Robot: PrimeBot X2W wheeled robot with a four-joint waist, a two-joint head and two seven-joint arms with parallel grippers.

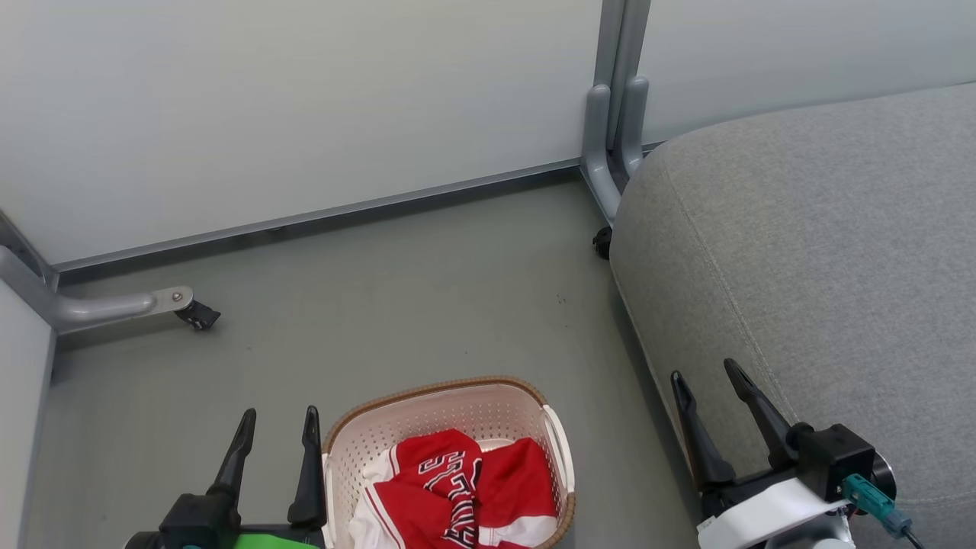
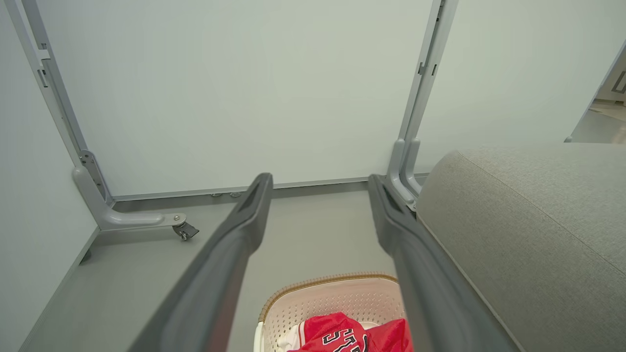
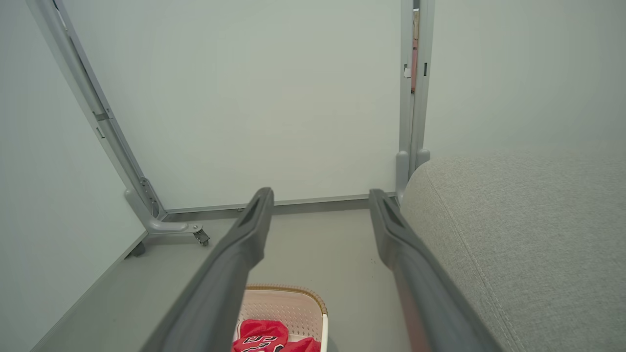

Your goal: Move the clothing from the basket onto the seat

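Red clothing (image 1: 457, 492) with white trim and black-and-white lettering lies bunched inside the cream perforated basket (image 1: 427, 415) on the floor at the bottom centre of the head view. The light-grey seat (image 1: 823, 252) fills the right side. My left gripper (image 1: 278, 427) stands open just left of the basket, above the floor, holding nothing. My right gripper (image 1: 709, 374) is open in front of the seat's edge, right of the basket, also holding nothing. The left wrist view looks down on the basket (image 2: 337, 298) and clothing (image 2: 352, 335) between my fingers (image 2: 234, 254); so does the right wrist view, with basket (image 3: 288, 305) and clothing (image 3: 264, 337).
White partition panels (image 1: 305, 107) on grey metal frames enclose the back and left. A frame foot with a caster (image 1: 194, 313) juts onto the grey floor (image 1: 427, 290) at the left. Another upright post (image 1: 618, 130) and small caster (image 1: 602, 242) stand by the seat's far corner.
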